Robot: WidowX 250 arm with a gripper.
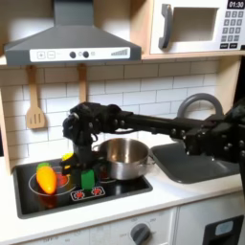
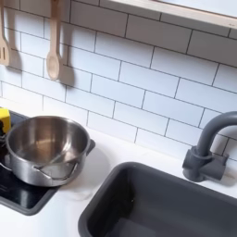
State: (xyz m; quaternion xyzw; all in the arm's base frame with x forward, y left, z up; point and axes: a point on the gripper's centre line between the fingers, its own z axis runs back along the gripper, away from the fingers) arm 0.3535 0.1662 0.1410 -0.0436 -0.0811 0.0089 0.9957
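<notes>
One small green block (image 1: 88, 179) under my gripper (image 1: 84, 161), light, stiff; I'd pinch its flat sides, with the jaws apart around it.

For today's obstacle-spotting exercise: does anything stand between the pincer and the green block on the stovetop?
Nothing visible does. In the first exterior view the pincer is lowered around the green block, with the block between its jaws. The silver pot sits to the first exterior view's right, the orange-yellow toy to its left.
</notes>
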